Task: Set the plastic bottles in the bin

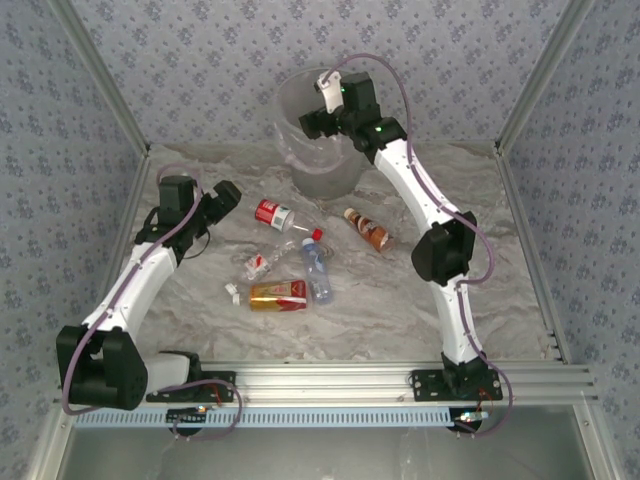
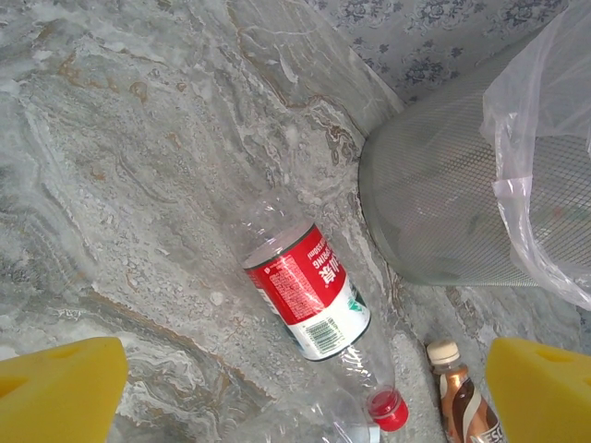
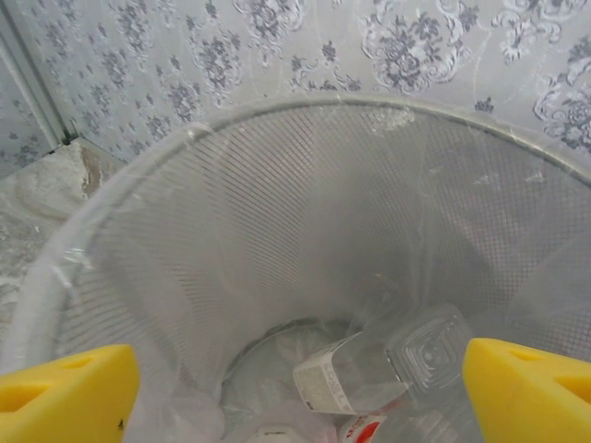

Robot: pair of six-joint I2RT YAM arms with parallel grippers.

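The bin (image 1: 300, 150) stands at the back of the table, lined with clear plastic. My right gripper (image 1: 325, 108) hangs open over its mouth; in the right wrist view the gripper (image 3: 295, 397) holds nothing, and a clear bottle (image 3: 369, 369) lies at the bottom of the bin (image 3: 277, 212). On the table lie a red-label bottle (image 1: 272, 213), a brown bottle (image 1: 368, 230), a blue-label bottle (image 1: 317, 268), a gold-and-red bottle (image 1: 278, 294) and a crushed clear one (image 1: 258, 264). My left gripper (image 1: 215, 205) is open just left of the red-label bottle (image 2: 309, 295).
The left wrist view has the bin's mesh wall (image 2: 443, 203) at the right, its liner (image 2: 545, 185) hanging over it, and the brown bottle (image 2: 462, 406) at the bottom. Patterned walls close the table at the back and sides. A white cap (image 1: 231, 291) is on the gold-and-red bottle's neck.
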